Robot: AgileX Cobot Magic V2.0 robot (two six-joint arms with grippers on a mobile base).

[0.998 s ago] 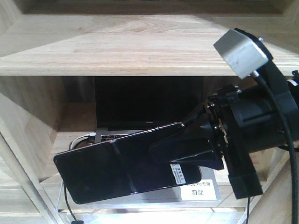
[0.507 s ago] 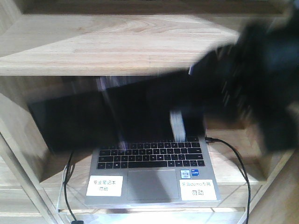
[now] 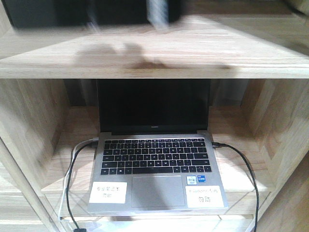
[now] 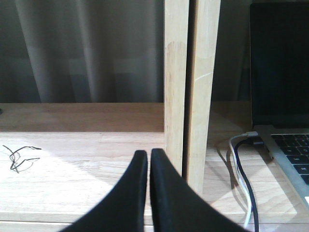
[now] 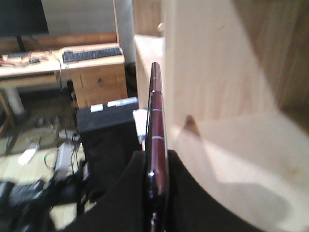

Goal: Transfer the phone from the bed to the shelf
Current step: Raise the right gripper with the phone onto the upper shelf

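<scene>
In the front view the phone [image 3: 91, 12] is a blurred black slab along the top edge, over the upper plank of the pale wooden shelf [image 3: 154, 53]. Its shadow falls on that plank. The right wrist view shows the phone [image 5: 156, 116] edge-on with a pinkish rim. My right gripper [image 5: 157, 159] is shut on it, close beside a shelf plank [image 5: 227, 87]. My left gripper [image 4: 147, 153] is shut with nothing in it, low in front of a shelf upright [image 4: 175, 72]. The bed is out of view.
An open grey laptop [image 3: 154, 145] fills the lower compartment, with cables [image 3: 244, 166] trailing from both sides. The right wrist view shows a desk with a keyboard [image 5: 91, 54] and a black box [image 5: 106, 121] on a cluttered floor. A grey curtain [image 4: 87, 48] hangs behind the shelf.
The right arm has swung the phone up from in front of the laptop to the top of the front view. The laptop is now uncovered and the arm itself has left that view.
</scene>
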